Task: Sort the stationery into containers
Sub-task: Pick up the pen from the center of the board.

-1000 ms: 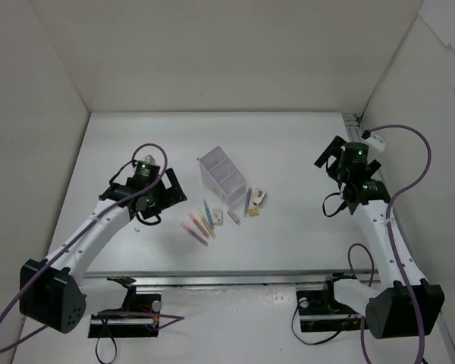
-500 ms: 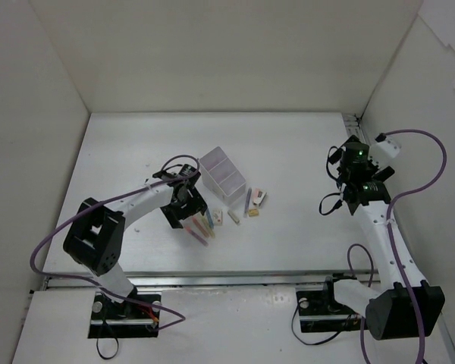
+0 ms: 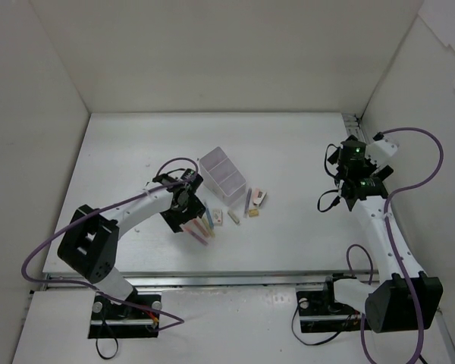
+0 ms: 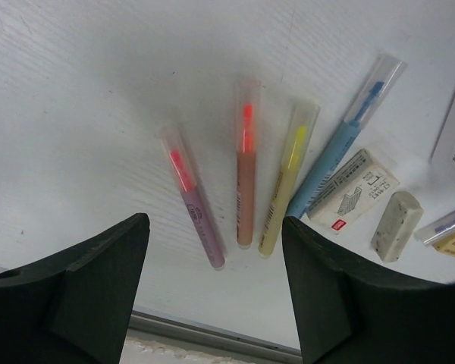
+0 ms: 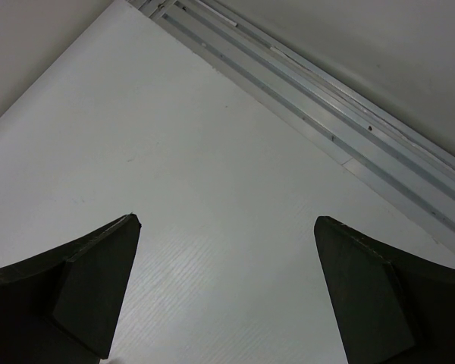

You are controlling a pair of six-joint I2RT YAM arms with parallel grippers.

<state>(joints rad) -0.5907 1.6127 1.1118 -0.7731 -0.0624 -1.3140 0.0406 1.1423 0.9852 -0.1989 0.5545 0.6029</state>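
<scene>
Several pens lie side by side on the table (image 3: 121,152): a pink-purple pen (image 4: 193,199), an orange-pink pen (image 4: 245,174), a yellow pen (image 4: 287,182) and a blue pen (image 4: 341,148). From above the pens (image 3: 201,226) lie just right of my left gripper (image 3: 183,211). The left gripper (image 4: 214,250) is open and empty, hovering above the pens' near ends. A white printed eraser (image 4: 353,193), a tan eraser (image 4: 396,221) and a purple pen (image 3: 248,201) lie to the right. The translucent box (image 3: 221,176) stands behind them. My right gripper (image 3: 346,154) is open and empty (image 5: 226,227), far right.
Two more small erasers (image 3: 252,213) (image 3: 259,199) lie right of the box. White walls enclose the table on three sides. A metal rail (image 5: 318,114) runs along the table's right edge near the right gripper. The table's front edge (image 4: 212,334) is just below the left gripper.
My left arm has swung right from the table's left part to over the pens, then settled slightly lower. The right wrist has turned a little in place.
</scene>
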